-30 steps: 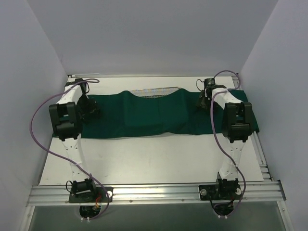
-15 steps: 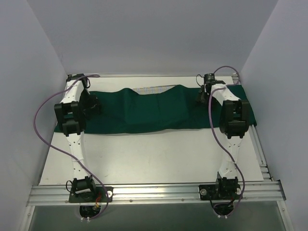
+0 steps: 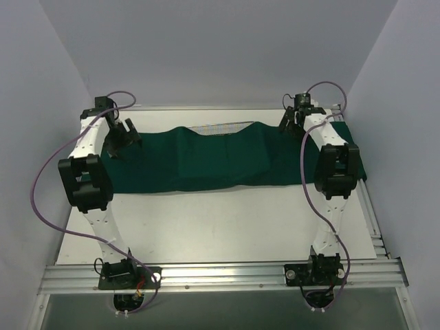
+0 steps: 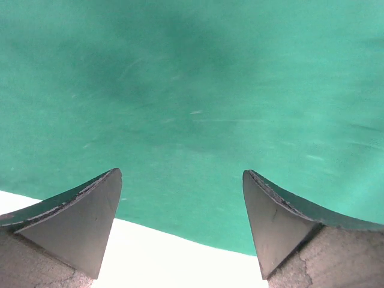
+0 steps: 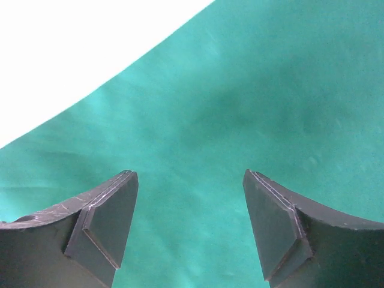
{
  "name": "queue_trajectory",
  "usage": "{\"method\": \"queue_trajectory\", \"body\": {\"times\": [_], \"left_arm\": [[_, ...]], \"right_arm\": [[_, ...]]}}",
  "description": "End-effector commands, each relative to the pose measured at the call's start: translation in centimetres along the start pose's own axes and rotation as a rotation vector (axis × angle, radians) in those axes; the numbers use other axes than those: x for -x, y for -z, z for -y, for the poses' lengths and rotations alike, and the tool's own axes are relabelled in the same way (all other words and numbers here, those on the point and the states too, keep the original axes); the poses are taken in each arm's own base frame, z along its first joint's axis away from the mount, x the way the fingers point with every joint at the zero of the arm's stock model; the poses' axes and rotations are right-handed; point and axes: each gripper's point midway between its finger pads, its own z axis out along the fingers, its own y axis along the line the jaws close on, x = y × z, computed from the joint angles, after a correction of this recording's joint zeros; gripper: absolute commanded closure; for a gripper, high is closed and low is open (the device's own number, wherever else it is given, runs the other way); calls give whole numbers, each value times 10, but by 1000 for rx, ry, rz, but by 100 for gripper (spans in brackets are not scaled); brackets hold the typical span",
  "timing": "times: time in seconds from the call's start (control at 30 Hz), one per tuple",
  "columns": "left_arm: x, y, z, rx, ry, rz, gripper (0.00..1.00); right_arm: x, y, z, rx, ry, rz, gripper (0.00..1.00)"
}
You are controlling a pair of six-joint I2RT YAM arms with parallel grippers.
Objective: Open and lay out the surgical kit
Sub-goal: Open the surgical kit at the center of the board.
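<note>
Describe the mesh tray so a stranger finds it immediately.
On the white table, find the dark green drape across the far half. At the middle of its far edge, a pale gridded strip peeks out: the mesh tray, mostly covered, the only patterned thing there.

Bright, even light — wrist cams soft

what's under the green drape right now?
Only a strip of the wire-mesh tray shows, at the far edge of the green drape. The rest of the tray and whatever else lies beneath is covered.
</note>
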Motion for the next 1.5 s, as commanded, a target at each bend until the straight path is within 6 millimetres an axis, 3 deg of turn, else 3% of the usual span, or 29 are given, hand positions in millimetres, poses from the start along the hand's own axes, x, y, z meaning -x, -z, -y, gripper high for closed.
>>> {"method": "queue_trajectory", "body": {"times": [0.0, 0.2, 0.33, 0.47, 0.7, 0.93, 1.13, 1.27, 1.47], "left_arm": [[41, 46, 37, -173, 3, 176, 9], [41, 42, 62, -241, 43, 108, 9], [38, 32, 74, -274, 75, 64, 9], [34, 29, 85, -296, 71, 51, 9], [29, 25, 91, -304, 63, 33, 9], [29, 26, 93, -307, 58, 33, 9], [28, 26, 92, -304, 55, 31, 9], [29, 28, 92, -302, 52, 35, 9], [27, 34, 89, -289, 46, 38, 9]], "right_arm": [[55, 33, -39, 126, -51, 136, 27], [55, 8, -82, 163, -178, 39, 27], [52, 7, -105, 169, -221, 48, 26], [37, 0, -124, 176, -208, 31, 25], [12, -12, -133, 158, -179, -18, 26], [5, -15, -128, 144, -181, -34, 33], [-1, -16, -123, 136, -180, -49, 52], [6, -11, -122, 145, -188, -29, 74], [29, 7, -131, 195, -179, 24, 97]]}}
